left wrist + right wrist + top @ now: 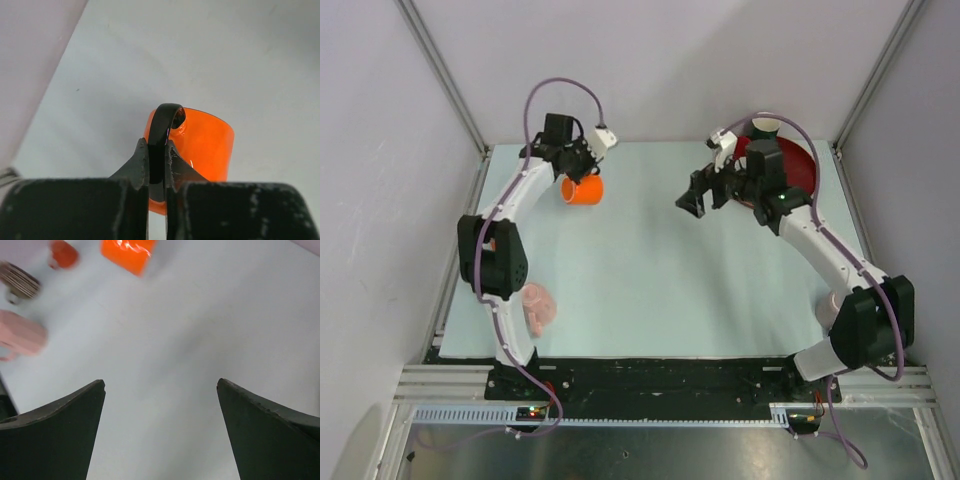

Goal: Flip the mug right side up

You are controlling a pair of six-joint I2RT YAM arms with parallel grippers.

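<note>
An orange mug [585, 189] is seen near the table's [650, 290] far left corner, directly under the left gripper [578, 172]. In the left wrist view the mug [205, 145] is shown tipped rather than upright, its body lying beyond and to the right of the left gripper [156, 150]. The mug's black handle [162, 125] is clamped between the two dark fingers [137, 165], which are pressed against it from either side. The handle's loop is seen arching up above the fingertips. Whether the mug's body is touching the table cannot be told.

The right gripper [703, 198] is held above the table's far right part, well apart from the mug and pointed toward it. In the right wrist view its fingers [75, 410] are spread wide, with only bare table seen between them and nothing held at the right gripper [160, 385]. From there the mug [127, 252] is shown blurred at the top edge.

A red dish [800, 165] is found at the table's far right corner, partly covered by the right arm. A pink object [538, 305] is seen at the table's near left edge, beside the left arm.
</note>
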